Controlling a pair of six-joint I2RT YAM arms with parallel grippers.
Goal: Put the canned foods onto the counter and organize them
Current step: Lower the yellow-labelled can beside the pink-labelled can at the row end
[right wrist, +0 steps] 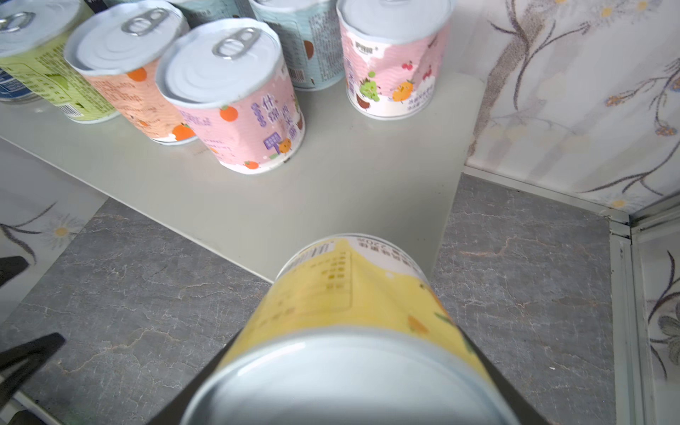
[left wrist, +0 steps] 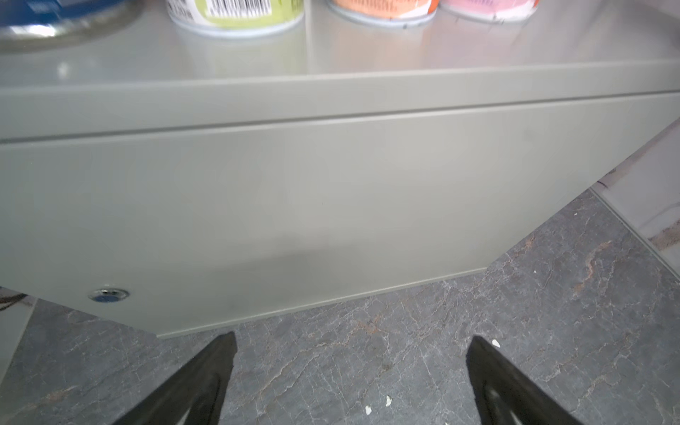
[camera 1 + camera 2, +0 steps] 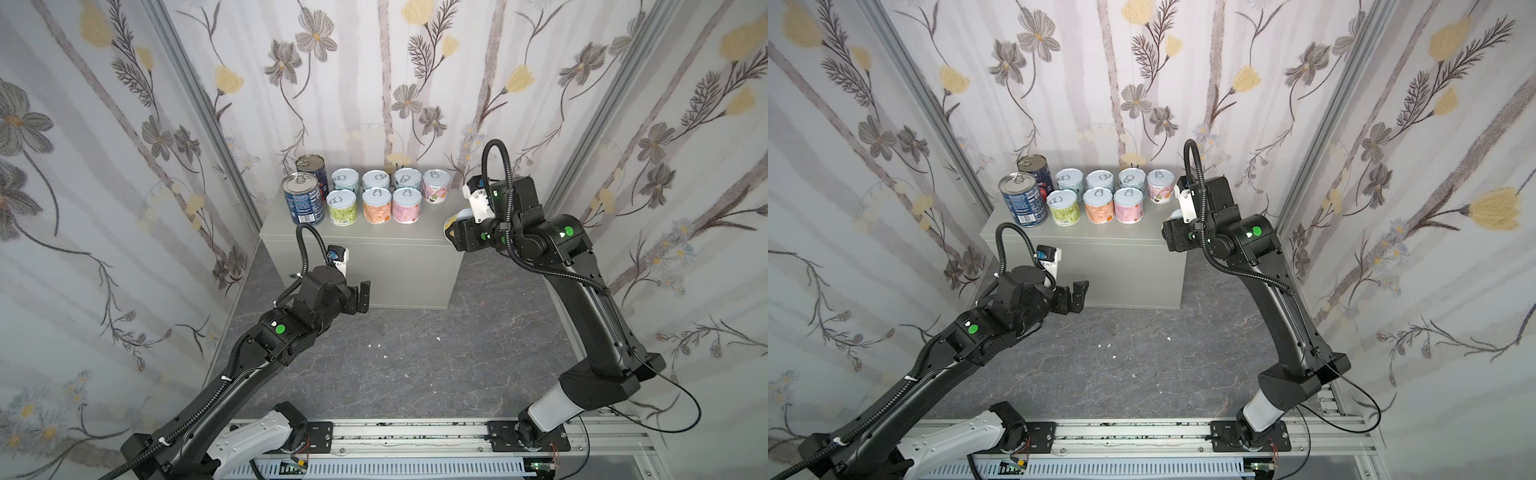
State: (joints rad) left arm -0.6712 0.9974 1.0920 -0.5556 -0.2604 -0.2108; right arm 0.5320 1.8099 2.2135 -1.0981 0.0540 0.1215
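Yellow-labelled can point(image 1: 342, 290), tilted, is clamped between the jaws of the right tool point(image 3: 453, 230) at the right front corner of the grey surface point(image 3: 415, 239). On it stand upright two tall blue cans point(image 3: 303, 203) at the left and seven short pastel cans point(image 3: 377, 205) in two rows. Left tool point(image 3: 363, 295) hovers before the surface's front, jaws wide apart, empty.

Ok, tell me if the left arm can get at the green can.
Probably yes: the left gripper hangs open and empty before the counter, and the green can stands in the front row, near side unblocked.
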